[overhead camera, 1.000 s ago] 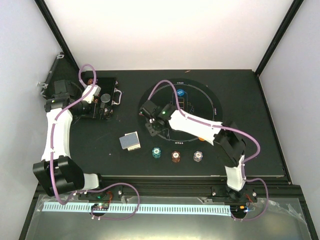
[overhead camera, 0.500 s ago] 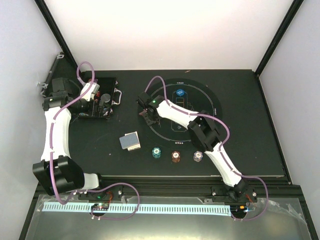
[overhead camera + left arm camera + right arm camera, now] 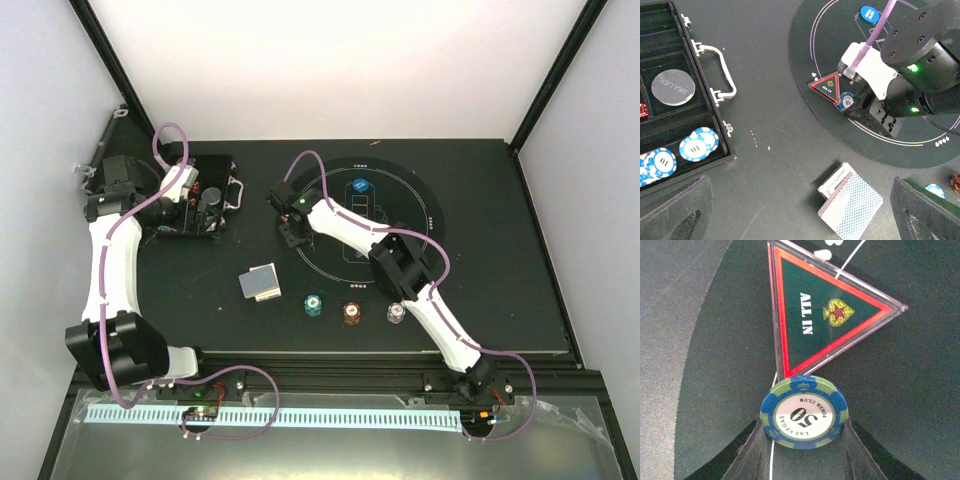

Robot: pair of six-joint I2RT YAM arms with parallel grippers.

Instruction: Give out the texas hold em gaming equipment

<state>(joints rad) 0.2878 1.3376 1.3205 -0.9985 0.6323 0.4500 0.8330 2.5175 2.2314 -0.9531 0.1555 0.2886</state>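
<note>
My right gripper (image 3: 290, 220) is shut on a blue-and-green "50" poker chip (image 3: 804, 412), held nearly flat just above the round mat's left rim. It is beside a green and red triangular "ALL IN" marker (image 3: 825, 315); both also show in the left wrist view, the chip (image 3: 846, 101) below the marker (image 3: 827, 87). A deck of grey-blue-backed cards (image 3: 262, 283) lies left of the mat. Teal (image 3: 314, 305), red-brown (image 3: 351, 313) and white (image 3: 396, 313) chips sit in a row. A blue button (image 3: 360, 187) lies on the mat. My left gripper (image 3: 800, 220) is open and empty, high over the case's right side.
The open black case (image 3: 195, 200) with its metal handle (image 3: 722, 70) stands at the left. It holds blue-white chips (image 3: 695, 145) and a round dealer disc (image 3: 673, 86). The big round black mat (image 3: 420, 215) fills the middle. My right arm stretches across the mat.
My right gripper has moved slightly left and away from me near the mat's left rim, still holding the chip. The left arm has barely shifted.
</note>
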